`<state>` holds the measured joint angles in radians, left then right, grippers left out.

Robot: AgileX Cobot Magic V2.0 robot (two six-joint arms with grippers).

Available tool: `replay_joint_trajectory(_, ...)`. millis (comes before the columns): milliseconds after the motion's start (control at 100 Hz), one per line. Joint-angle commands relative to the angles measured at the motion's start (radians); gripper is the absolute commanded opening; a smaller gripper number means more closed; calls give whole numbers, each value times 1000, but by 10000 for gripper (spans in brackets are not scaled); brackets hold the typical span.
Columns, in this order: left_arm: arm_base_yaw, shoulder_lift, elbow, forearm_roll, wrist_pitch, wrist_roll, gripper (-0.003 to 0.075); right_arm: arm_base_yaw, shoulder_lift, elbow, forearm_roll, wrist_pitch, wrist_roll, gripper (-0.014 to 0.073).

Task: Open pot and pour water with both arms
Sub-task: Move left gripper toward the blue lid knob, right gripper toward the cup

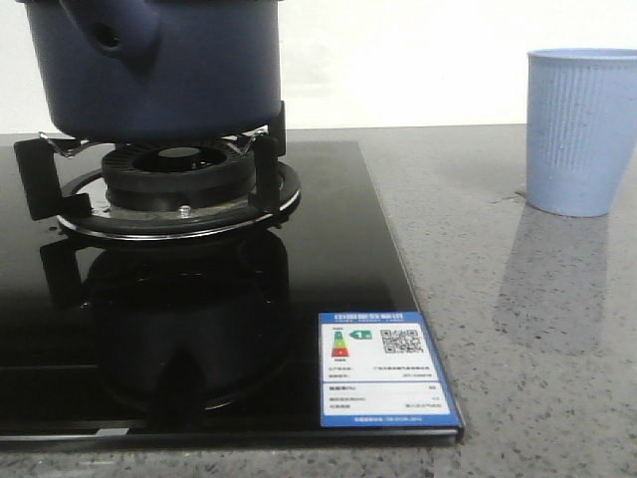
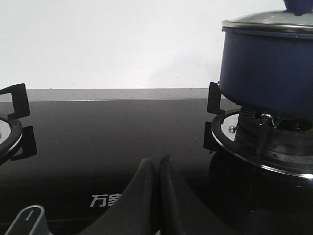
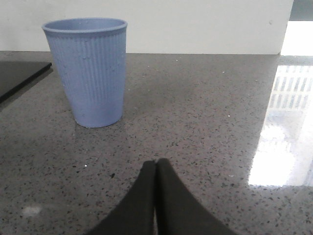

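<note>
Countertop [image 1: 537, 329]: grey speckled stone, runs along the near edge and robot's right of the hob; a bright window reflection lies on it in the right wrist view.
Hob [image 1: 199, 329]: black glass panel set on the countertop, glossy, mirrors the burner and pot; white lettering near its front edge in the left wrist view.
Pot [image 1: 159, 70]: dark navy, matte, stands upright on the black pan supports [image 1: 45, 174] over the burner, at the far left of the front view; its short hollow stub [image 1: 114, 35] faces the camera.
Lid [image 2: 269, 24]: on the pot, metal rim with a blue knob cut off by the frame edge.
Burner [image 1: 179, 174]: black ring cap inside a chrome collar, directly beneath the pot.
Second burner [image 2: 10, 129]: partly in view at the edge of the left wrist view, well apart from the pot.
Cup [image 1: 582, 129]: light blue, ribbed, upright on the countertop, well to the right of the hob.
Energy label [image 1: 386, 368]: blue-bordered sticker with a QR code on the hob's near right corner.
Left gripper [image 2: 157, 169]: fingers pressed together, holding nothing, low over the hob, apart from the pot.
Right gripper [image 3: 155, 169]: fingers pressed together, holding nothing, above the countertop, near the cup but clear of it.
Water: cannot tell; none discernible.
</note>
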<state>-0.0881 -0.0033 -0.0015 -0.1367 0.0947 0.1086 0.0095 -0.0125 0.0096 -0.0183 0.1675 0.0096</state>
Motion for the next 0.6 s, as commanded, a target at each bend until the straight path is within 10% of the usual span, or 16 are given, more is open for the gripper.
replay_joint_trajectory(0,2,-24,14,-10,-72,-8,-16,-1,-18,16,-13,-79,-3,-64)
replay_joint_trajectory(590,2,-24,14,-13,-95,-8,-16,-1,-18,16,18,-114,-3,-64)
